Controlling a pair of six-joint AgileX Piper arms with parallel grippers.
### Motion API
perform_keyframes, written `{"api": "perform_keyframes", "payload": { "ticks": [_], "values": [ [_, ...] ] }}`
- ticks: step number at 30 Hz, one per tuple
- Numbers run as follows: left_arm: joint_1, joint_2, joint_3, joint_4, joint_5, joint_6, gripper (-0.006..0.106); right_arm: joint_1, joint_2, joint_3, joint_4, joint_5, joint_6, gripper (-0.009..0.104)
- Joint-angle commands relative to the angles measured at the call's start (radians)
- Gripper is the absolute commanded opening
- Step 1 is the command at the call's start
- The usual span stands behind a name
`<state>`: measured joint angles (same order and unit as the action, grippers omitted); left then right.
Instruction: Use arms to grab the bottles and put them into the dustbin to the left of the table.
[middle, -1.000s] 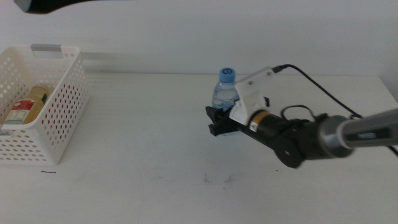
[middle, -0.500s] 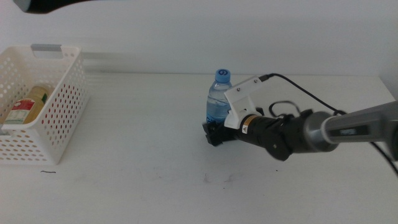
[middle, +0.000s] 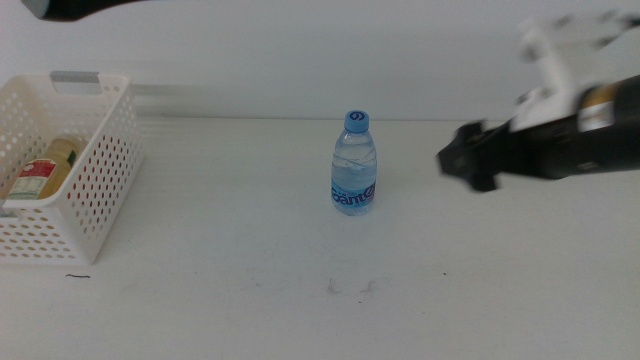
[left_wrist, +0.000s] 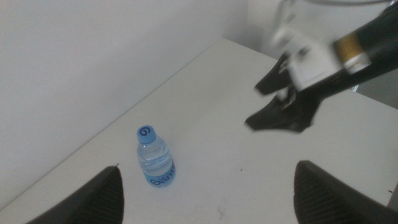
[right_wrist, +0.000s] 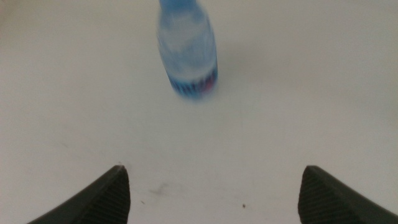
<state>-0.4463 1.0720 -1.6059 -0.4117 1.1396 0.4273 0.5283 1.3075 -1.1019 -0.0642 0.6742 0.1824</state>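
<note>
Right hand (middle: 462, 165) open; dustbin (middle: 95, 190) holds bottle (middle: 40, 172).

White table (middle: 250, 310); water bottle (middle: 354, 165) upright; dustbin (middle: 85, 190) at left

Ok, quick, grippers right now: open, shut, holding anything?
Left gripper: open, empty, held high above the table.
Right gripper: open, empty, off to the right of the water bottle, not touching it.
</note>
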Motion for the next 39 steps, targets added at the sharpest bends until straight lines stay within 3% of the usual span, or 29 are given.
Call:
{"api": "perform_keyframes", "payload": {
  "ticks": [1,14,16,19,21,23,27,29,31,33,39],
  "values": [
    [-0.004,-0.003,-0.001,-0.005,-0.009,-0.009,0.094,0.001,-0.096,0.008,0.000,0.035,0.004,0.090],
    [-0.004,-0.003,-0.001,-0.005,-0.009,-0.009,0.094,0.001,-0.175,0.008,-0.003,0.030,0.002,0.090],
    [-0.004,-0.003,-0.002,0.074,-0.039,-0.005,0.094,0.001,-0.175,0.008,-0.003,0.030,0.002,0.090],
    [-0.017,0.011,0.062,0.090,-0.098,-0.019,0.094,0.001,-0.175,0.008,-0.003,0.030,0.002,0.090],
    [-0.075,0.006,0.203,0.107,-0.301,-0.028,0.094,0.001,-0.175,0.008,-0.003,0.030,0.002,0.090],
    [-0.149,-0.014,0.381,0.189,-0.595,-0.071,0.094,0.001,-0.175,0.008,-0.003,0.030,0.002,0.090],
    [-0.255,0.003,0.855,0.489,-1.381,-0.224,0.094,0.001,-0.175,0.008,0.002,0.030,0.002,0.090],
    [-0.249,0.072,1.031,0.489,-1.714,-0.288,0.094,0.001,-0.175,0.008,0.002,0.030,0.002,0.090],
    [-0.249,0.184,1.155,0.412,-1.882,-0.371,0.094,0.001,-0.175,0.008,0.002,0.030,0.002,0.090],
    [-0.249,0.303,1.205,0.344,-1.947,-0.408,0.094,0.001,-0.175,0.008,0.004,0.030,0.002,0.090],
    [-0.249,0.582,1.179,0.355,-2.158,-0.402,0.094,0.001,-0.175,0.008,0.004,0.030,0.002,0.090]
  ]
}}
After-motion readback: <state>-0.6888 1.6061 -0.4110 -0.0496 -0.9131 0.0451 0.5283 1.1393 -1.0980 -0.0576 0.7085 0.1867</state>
